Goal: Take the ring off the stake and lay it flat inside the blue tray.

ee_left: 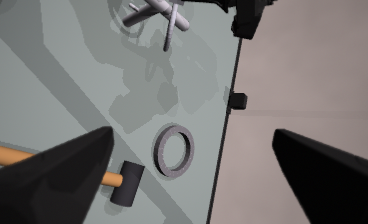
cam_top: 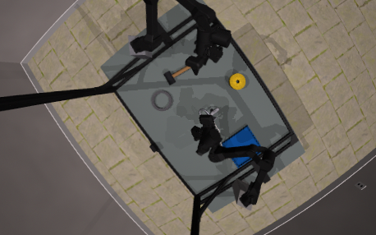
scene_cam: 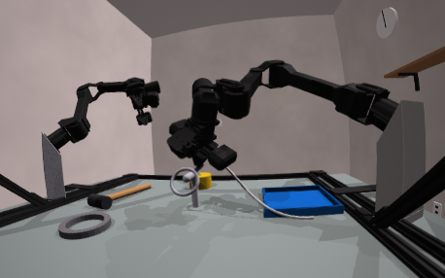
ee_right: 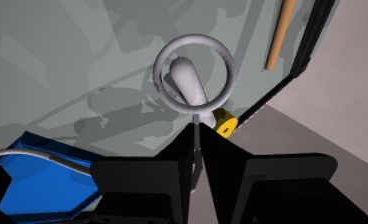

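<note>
Tabletop, grey-green and rectangular [cam_top: 172,152] [scene_cam: 146,253] [ee_left: 31,85] [ee_right: 36,75], bears everything, with an arm's base at each short edge. Right arm [cam_top: 238,151] [scene_cam: 311,84] reaches in from its short edge, elbow raised, wrist folded down over the middle; this presumably brings the fingers in above the stake without crowding it. Left arm [cam_top: 152,25] [scene_cam: 81,106] stands bent and high by the opposite edge.

Blue square tray [cam_top: 248,135] [scene_cam: 303,212] [ee_right: 46,195] lies open side up near the right arm's edge, ready to receive the ring. Wooden-handled black hammer [cam_top: 181,72] [scene_cam: 128,192] [ee_left: 131,184] and flat dark-grey hoop [cam_top: 171,100] [scene_cam: 64,232] [ee_left: 159,152] lie towards the left arm's end, the hoop nearer a long edge; neither needs handling.

Pale upright stake [scene_cam: 195,198] [ee_left: 143,15] [ee_right: 186,80] has the slim grey ring [scene_cam: 172,187] [ee_right: 156,77] around its head, so the ring seems not yet free. Right gripper [scene_cam: 197,165] [ee_right: 196,126] is all but closed, apparently pinching the ring's pale line [scene_cam: 253,195] [ee_right: 41,154] beside the ring; its slack droops past the tray. Left gripper [scene_cam: 143,118] [ee_left: 193,131] is spread wide, holding nothing.
</note>
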You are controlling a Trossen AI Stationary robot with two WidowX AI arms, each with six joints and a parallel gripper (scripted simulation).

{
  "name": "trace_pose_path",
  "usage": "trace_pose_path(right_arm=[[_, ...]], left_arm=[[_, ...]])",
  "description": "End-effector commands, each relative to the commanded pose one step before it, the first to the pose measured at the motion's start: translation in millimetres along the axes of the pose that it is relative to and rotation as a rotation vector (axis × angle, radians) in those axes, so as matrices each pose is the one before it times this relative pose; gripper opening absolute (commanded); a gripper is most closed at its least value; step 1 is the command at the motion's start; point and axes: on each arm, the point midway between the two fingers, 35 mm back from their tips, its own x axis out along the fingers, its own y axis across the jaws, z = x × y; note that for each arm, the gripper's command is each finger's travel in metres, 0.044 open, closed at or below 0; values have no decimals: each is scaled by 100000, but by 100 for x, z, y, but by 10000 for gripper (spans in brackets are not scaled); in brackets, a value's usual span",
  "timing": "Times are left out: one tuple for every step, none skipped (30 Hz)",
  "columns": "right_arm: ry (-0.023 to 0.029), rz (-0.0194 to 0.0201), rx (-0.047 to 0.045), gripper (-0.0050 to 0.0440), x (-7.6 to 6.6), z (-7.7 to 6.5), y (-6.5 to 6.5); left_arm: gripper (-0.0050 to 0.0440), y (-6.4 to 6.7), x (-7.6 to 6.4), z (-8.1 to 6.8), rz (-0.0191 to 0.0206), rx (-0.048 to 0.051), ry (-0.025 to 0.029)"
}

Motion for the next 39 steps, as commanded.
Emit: trace_pose_path(right_arm=[[-2528, 1056, 3094, 0, 453, -192, -541], [-397, 280, 102, 0, 9, -10, 2], [-399, 291, 147, 0, 8, -16, 2], [-394, 327, -78, 0, 6, -7, 26], [-396, 340, -49, 0, 5, -12, 27], [-399, 352, 1, 0, 3, -19, 27], [-392, 388, -212, 0, 2, -11, 49], [-395, 385, -40, 0, 0, -25, 39], [0, 0, 0, 0, 0, 0, 0], [0, 0, 0, 0, 0, 0, 0], [-696, 1083, -2925, 0, -4, 100, 334], [-486, 215, 2241, 0, -7, -174, -138], [-404, 475, -109, 0, -6, -41, 64], [-379, 438, 100, 0, -8, -54, 47], [-370, 463, -4, 0, -9, -53, 60], [-367, 480, 1, 0, -11, -59, 64], [-360, 503, -59, 0, -13, -60, 73], [-358, 505, 53, 0, -15, -71, 68], [-352, 518, 81, 0, -17, -78, 70], [-346, 536, 84, 0, -19, -84, 74], [-328, 501, 262, 0, -21, -94, 58], [-304, 489, 251, 0, -21, -94, 58], [-283, 477, 242, 0, -22, -94, 58], [-251, 443, 221, 0, -21, -89, 55], [-186, 343, 169, 0, -17, -70, 43], [0, 0, 0, 0, 0, 0, 0], [0, 0, 0, 0, 0, 0, 0], [-100, 188, 92, 0, -10, -39, 24], [-27, 52, 26, 0, -3, -11, 7], [0, 0, 0, 0, 0, 0, 0], [0, -1, 0, 0, -52, 38, 4], [-1, 2, 0, 0, -64, 47, 7], [0, 1, 0, 0, -89, 64, 9], [0, -1, 0, 0, -92, 66, 9], [1, -4, -1, 0, -92, 65, 9], [2, -6, -1, 0, -92, 65, 9], [3, -8, -1, 0, -92, 64, 9], [4, -10, -1, 0, -93, 64, 9], [4, -10, -1, 0, -75, 51, 7]], left_arm=[[400, -22, -20, -19, -159, 293, 68], [400, 0, 0, 0, 0, 0, 0], [400, 0, 0, 0, 0, 0, 0], [400, 0, 0, 0, 0, 0, 0], [400, 0, 0, 0, 0, 0, 0], [400, 0, 0, 0, 0, 0, 0], [400, 0, 0, 0, 0, 0, 0], [400, 0, 0, 0, 0, 0, 0], [400, 0, 0, 0, 0, 0, 0], [400, 0, 0, 0, 0, 0, 0], [400, 0, 0, 0, 0, 0, 0], [400, 0, 0, 0, 0, 0, 0], [400, 0, 0, 0, 0, 0, 0], [400, 0, 0, 0, 0, 0, 0], [400, 0, 0, 0, 0, 0, 0], [400, 0, 0, 0, 0, 0, 0], [400, 0, 0, 0, 0, 0, 0], [400, 0, 0, 0, 0, 0, 0], [400, 0, 0, 0, 0, 0, 0], [400, 0, 0, 0, 0, 0, 0], [400, 0, 0, 0, 0, 0, 0], [400, 0, 0, 0, 0, 0, 0], [400, 0, 0, 0, 0, 0, 0], [400, 0, 0, 0, 0, 0, 0], [400, 0, 0, 0, 0, 0, 0], [400, 0, 0, 0, 0, 0, 0], [400, 0, 0, 0, 0, 0, 0], [400, 0, 0, 0, 0, 0, 0], [400, 0, 0, 0, 0, 0, 0], [400, 0, 0, 0, 0, 0, 0], [400, 0, 0, 0, 0, 0, 0], [400, 0, 0, 0, 0, 0, 0], [400, 0, 0, 0, 0, 0, 0], [400, 0, 0, 0, 0, 0, 0], [400, 0, 0, 0, 0, 0, 0], [400, 0, 0, 0, 0, 0, 0], [400, 0, 0, 0, 0, 0, 0], [400, 0, 0, 0, 0, 0, 0], [400, 0, 0, 0, 0, 0, 0]])
